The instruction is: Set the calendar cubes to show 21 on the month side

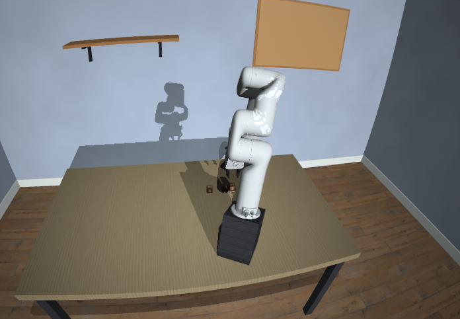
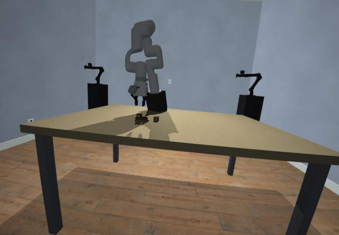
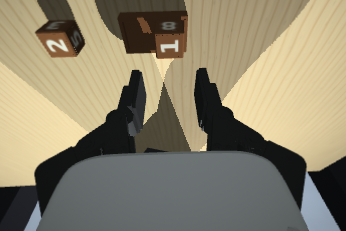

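A white six-joint arm (image 1: 248, 148) holds its black two-finger gripper (image 3: 169, 91) above the light wooden tabletop (image 1: 122, 234), near the far edge from the exterior camera, close to the arm's dark pedestal (image 1: 237, 248). The fingers stand partly apart with only bare wood showing between them, so the gripper carries nothing; the half-width gap looks chosen to match a cube's width before a descent.

The small dark brown wooden tray (image 3: 137, 33) lies flat on the table just ahead of the fingertips. One brown number cube (image 3: 170, 38) sits in one end of it, a white 1 on top and an 8 on a side face. The tray's other place is vacant.

The second brown cube (image 3: 61, 41) rests on the table, apart from the tray, showing a white 2. It probably has to be picked up, turned and seated beside the first.
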`<state>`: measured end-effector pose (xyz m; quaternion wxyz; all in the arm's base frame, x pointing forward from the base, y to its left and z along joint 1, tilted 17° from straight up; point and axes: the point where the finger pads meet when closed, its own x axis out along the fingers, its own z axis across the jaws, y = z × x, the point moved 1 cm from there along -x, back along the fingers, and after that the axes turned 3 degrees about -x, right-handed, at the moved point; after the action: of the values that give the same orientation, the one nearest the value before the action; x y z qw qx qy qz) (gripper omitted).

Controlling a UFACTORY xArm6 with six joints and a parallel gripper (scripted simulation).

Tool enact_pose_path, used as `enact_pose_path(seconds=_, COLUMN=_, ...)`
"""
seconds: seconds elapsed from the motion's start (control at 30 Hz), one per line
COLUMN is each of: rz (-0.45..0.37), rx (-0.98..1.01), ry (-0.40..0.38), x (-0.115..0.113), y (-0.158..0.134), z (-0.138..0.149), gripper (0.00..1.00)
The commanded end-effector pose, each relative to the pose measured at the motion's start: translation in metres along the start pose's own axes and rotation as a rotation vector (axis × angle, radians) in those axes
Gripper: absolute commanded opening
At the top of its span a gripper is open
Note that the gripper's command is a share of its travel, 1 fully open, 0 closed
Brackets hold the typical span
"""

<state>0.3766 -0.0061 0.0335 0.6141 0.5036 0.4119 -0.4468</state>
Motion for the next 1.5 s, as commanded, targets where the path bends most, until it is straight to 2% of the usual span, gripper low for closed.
enact_pose_path(seconds=0.0, rz=0.003, rx=0.0, ry=0.0, x=0.0, y=0.001, z=0.0, gripper=0.49)
enact_pose_path(seconds=1.47, rz=0.003, rx=0.0, ry=0.0, x=0.047, y=0.002, z=0.0, gripper=0.49)
